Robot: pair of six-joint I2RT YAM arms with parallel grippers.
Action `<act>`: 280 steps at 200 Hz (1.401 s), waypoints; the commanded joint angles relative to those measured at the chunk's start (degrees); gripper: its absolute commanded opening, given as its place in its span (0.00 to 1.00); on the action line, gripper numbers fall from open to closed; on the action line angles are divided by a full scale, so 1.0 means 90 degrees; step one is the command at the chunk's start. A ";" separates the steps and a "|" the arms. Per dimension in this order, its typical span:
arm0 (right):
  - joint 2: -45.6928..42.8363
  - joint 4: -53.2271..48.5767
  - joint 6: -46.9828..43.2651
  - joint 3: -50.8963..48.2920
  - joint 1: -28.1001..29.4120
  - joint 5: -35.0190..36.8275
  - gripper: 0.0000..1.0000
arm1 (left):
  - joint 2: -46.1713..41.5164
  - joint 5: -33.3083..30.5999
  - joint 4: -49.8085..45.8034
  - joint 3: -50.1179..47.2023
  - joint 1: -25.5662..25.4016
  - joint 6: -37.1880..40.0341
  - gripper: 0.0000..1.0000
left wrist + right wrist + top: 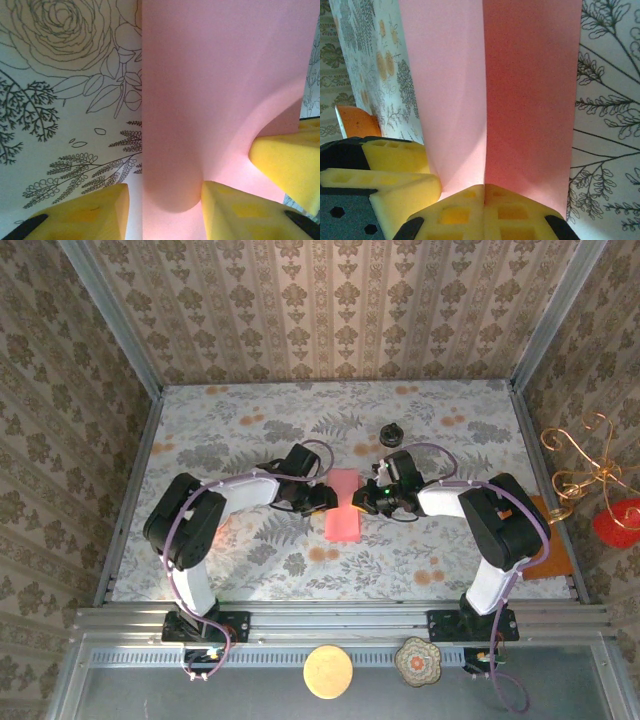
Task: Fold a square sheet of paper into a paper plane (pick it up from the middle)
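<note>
The paper (343,512) is flanked closely by the left gripper (322,499) and right gripper (366,501); a dark jar (390,434) is seen just beyond.

2 black-white arms (190,520) (purple cables (318,446)), yellow pads (235,210).

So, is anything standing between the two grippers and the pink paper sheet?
Nothing visible. The left gripper and right gripper touch the pink paper sheet from its two sides. The small dark jar stands apart, farther back.
</note>
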 commanded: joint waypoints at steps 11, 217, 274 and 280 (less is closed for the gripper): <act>0.0004 -0.0231 -0.0175 -0.0048 -0.0038 0.0084 0.06 | 0.0232 -0.0090 -0.0303 0.0263 -0.0066 0.0147 0.42; -0.1517 -0.1630 -0.0602 -0.0314 -0.0305 0.1210 0.25 | 0.1478 -0.0491 -0.0972 0.0376 -0.0445 0.0585 0.37; -0.1257 -0.1489 -0.0586 -0.0222 -0.0267 0.1033 0.25 | 0.1748 -0.0813 -0.1348 0.0606 -0.0553 0.0805 0.40; -0.1236 -0.1489 -0.0585 -0.0205 -0.0258 0.1022 0.25 | 0.1761 -0.0813 -0.1346 0.0616 -0.0552 0.0796 0.40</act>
